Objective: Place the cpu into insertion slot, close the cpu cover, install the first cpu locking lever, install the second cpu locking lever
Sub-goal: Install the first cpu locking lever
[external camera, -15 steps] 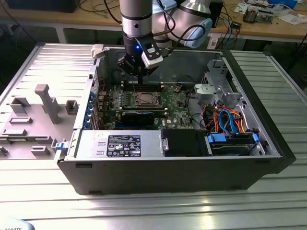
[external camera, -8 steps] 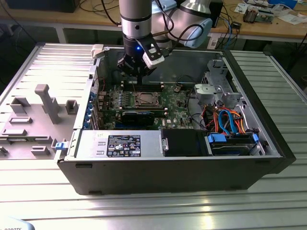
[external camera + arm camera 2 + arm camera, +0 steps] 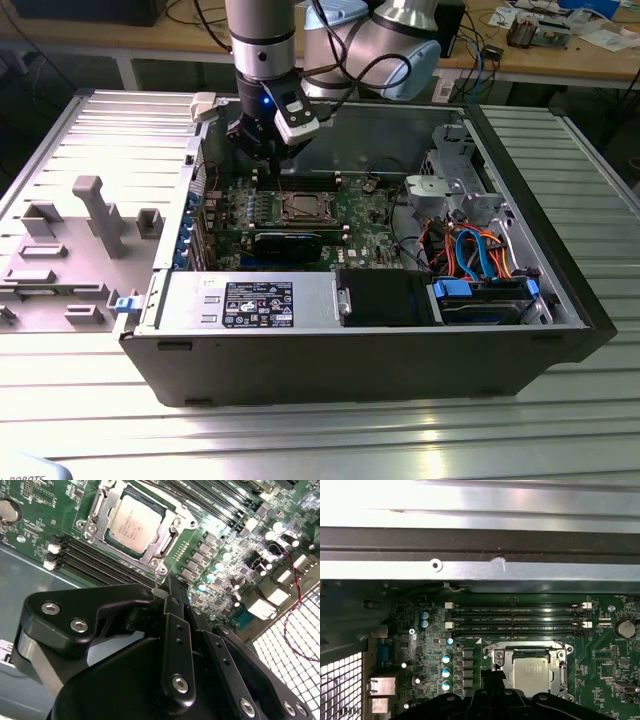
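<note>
1 cpu (image 3: 134, 524) seated in insertion slot (image 3: 495, 656), cpu cover (image 3: 167, 539) down; gripper (image 3: 161, 591) pressed together, empty, at cpu's 5 o'clock in second wrist view. Step: levers; needs fine tip aim

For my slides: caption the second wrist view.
Gripper poised beside the insertion slot, cpu seated under the closed cpu cover.

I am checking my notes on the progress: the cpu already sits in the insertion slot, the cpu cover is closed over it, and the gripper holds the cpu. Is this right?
One part is wrong: the gripper holds no cpu. In the second wrist view the cpu lies in the insertion slot, apart from the gripper, with the cpu cover closed around it. The rest stands.
</note>
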Tool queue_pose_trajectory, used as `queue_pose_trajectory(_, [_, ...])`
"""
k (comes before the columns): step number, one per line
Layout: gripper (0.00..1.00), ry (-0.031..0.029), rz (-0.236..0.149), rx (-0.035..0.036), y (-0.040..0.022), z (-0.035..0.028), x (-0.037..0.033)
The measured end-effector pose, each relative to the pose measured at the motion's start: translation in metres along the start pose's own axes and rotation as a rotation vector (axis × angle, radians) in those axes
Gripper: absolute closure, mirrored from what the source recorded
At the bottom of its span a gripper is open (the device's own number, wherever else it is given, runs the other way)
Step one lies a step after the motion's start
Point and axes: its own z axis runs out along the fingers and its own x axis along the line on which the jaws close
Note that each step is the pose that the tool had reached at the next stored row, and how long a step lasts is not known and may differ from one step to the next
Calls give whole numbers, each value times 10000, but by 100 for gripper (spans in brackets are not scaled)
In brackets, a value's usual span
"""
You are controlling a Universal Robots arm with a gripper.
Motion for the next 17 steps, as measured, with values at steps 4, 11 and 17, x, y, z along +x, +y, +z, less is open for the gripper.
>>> queue_pose_trajectory(4, [89, 116, 5, -3, 0, 0, 21])
queue_pose_trajectory(11, [89, 172, -53, -5, 8, 0, 100])
queue_pose_trajectory(17, [89, 174, -74, -2, 93, 4, 103])
